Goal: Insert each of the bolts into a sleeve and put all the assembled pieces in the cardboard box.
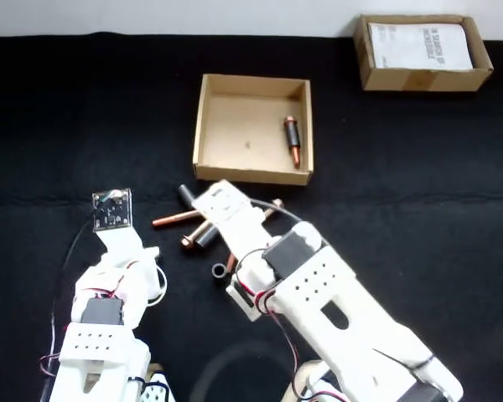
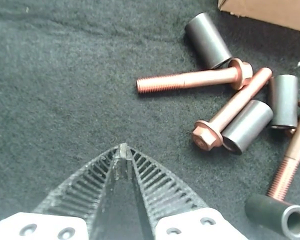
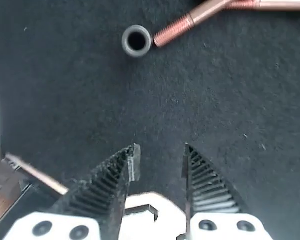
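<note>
The open cardboard box [image 1: 208, 126] holds one bolt pushed into a dark sleeve [image 1: 292, 140]. In front of it on the black mat lie several loose copper bolts and dark sleeves. The left wrist view shows a bolt [image 2: 190, 80], a second bolt [image 2: 235, 107], a sleeve [image 2: 207, 34] and another sleeve [image 2: 247, 126]. My left gripper [image 2: 122, 148] is shut and empty, a short way off from that pile. My right gripper [image 3: 161, 152] hangs open over bare mat with nothing between its fingers. Beyond it a sleeve [image 3: 136, 41] shows its open end beside a bolt's threaded tip [image 3: 172, 31].
A second cardboard box [image 1: 423, 77] with a printed sheet in it stands at the back right. The right arm [image 1: 318, 293] covers part of the pile. A sleeve [image 1: 219, 270] lies by that arm. Bare mat stretches to the far left and right.
</note>
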Controlling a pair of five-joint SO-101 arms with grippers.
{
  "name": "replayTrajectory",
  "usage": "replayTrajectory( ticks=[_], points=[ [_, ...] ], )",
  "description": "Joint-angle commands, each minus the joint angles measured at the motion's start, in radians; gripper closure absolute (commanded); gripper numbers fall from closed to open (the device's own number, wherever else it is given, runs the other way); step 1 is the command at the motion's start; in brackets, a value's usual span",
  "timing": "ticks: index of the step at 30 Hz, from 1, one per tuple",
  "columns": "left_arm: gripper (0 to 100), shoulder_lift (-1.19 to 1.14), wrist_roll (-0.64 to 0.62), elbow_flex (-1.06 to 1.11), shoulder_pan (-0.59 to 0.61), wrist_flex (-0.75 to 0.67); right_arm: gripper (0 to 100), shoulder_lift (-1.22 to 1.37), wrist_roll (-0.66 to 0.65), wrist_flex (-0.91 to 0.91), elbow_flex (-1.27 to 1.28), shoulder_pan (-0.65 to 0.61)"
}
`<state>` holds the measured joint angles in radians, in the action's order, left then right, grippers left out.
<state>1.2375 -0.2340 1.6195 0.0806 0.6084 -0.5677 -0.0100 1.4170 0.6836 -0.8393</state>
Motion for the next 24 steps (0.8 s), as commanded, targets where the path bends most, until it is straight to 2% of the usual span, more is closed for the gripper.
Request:
replayTrajectory(
  ticks=[1, 10, 24],
  points=[
    [99, 0.016, 0.000, -0.004, 0.007, -0.009, 87.2, -0.019, 0.000, -0.113, 0.061, -0.007],
    [99, 0.018, 0.000, -0.004, 0.030, -0.009, 87.1, 0.188, -0.068, -0.208, 0.027, -0.002],
    [99, 0.018, 0.000, -0.004, 0.047, -0.011, 87.5, 0.622, -0.071, -0.182, -0.397, 0.027]
  ],
)
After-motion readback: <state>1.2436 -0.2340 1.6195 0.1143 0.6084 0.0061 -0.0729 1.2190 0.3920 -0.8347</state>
